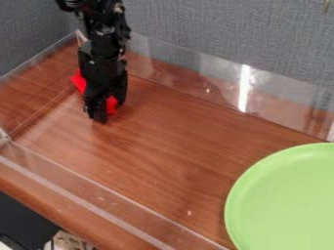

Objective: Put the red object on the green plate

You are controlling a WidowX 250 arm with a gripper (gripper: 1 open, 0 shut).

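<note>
In the single camera view, my tool (101, 114), a black two-fingered end piece on a black arm, pointed almost straight down at the far left part of the brown wooden surface (144, 166). Its fingertips stood at or just above the wood. The small bright red rectangular block (111, 102) sat right at my tool, with red showing on both sides of the black fingers, a sliver on the left and a larger patch on the right. The fingers straddled the block with the jaws fairly narrow around it, but I could not tell from this angle whether they were pressing on it or only standing beside it. The block appeared to be down on the surface.

The large round light lime green plate (287, 200) lay at the near right, cut off by the picture's right and bottom edges, well apart from the block and my tool. Low clear plastic walls (196, 73) ran round the surface, and a grey fabric panel (248, 34) stood behind the far wall.
</note>
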